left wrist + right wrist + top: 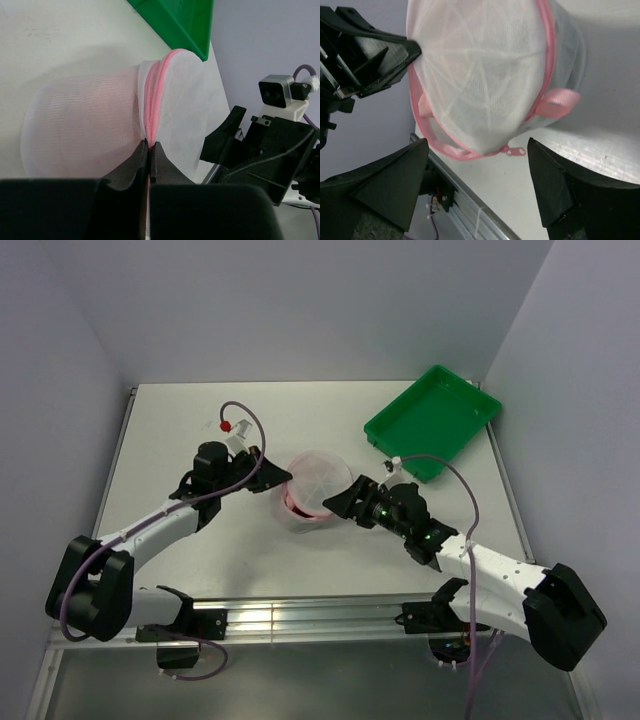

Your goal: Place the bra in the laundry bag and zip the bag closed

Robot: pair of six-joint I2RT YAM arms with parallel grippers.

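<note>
The laundry bag (318, 480) is a small round pouch of white mesh with a pink zip rim, standing on end mid-table. A reddish shade shows through the mesh (85, 130); the bra itself is not plainly visible. My left gripper (283, 478) is shut on the pink zip rim (152, 120) at the bag's left side. My right gripper (340, 499) is open just right of the bag and holds nothing. In the right wrist view the pink zip pull (516, 150) hangs between its spread fingers (400, 180), touching neither. A pink loop (559, 101) sticks out from the rim.
A green tray (432, 421) stands at the back right, close behind the bag. The metal rail of the table's near edge (470, 220) runs well clear of the right gripper. White walls close in the table on three sides.
</note>
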